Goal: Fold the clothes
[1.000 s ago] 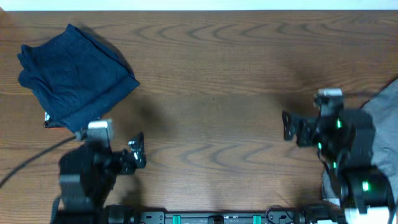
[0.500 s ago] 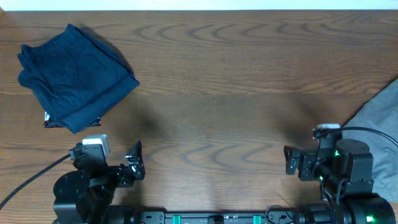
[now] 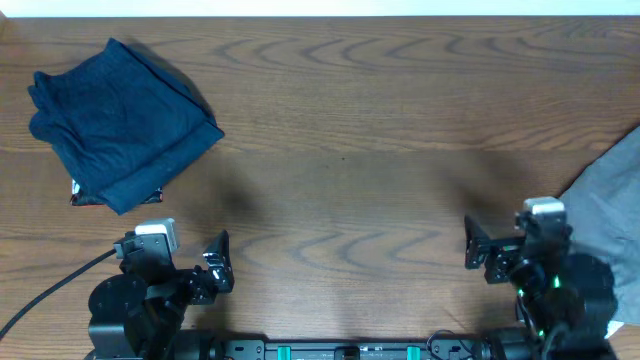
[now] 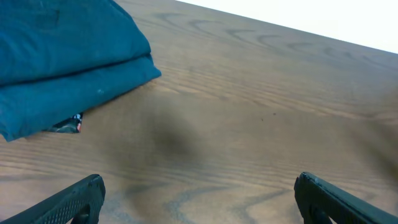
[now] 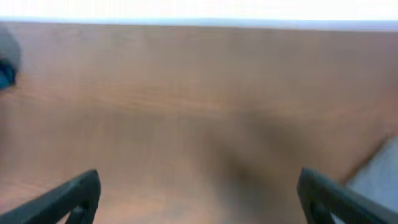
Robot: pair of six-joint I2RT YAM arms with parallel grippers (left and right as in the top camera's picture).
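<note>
Folded dark navy-blue shorts lie at the table's far left, a dark packet sticking out from under their near edge. They also show at the upper left of the left wrist view. A plain grey garment lies at the right edge, and its corner shows in the right wrist view. My left gripper is open and empty near the front edge, below the shorts; its fingers frame bare wood. My right gripper is open and empty near the front right, just left of the grey garment.
The wooden table runs to a pale far edge at the top. A black cable trails from the left arm toward the front left corner. The arm bases stand along the front edge.
Both arms have pulled back toward the front edge. The right gripper moved toward the front edge and slightly right, staying at about the same height. The shorts have not moved.
</note>
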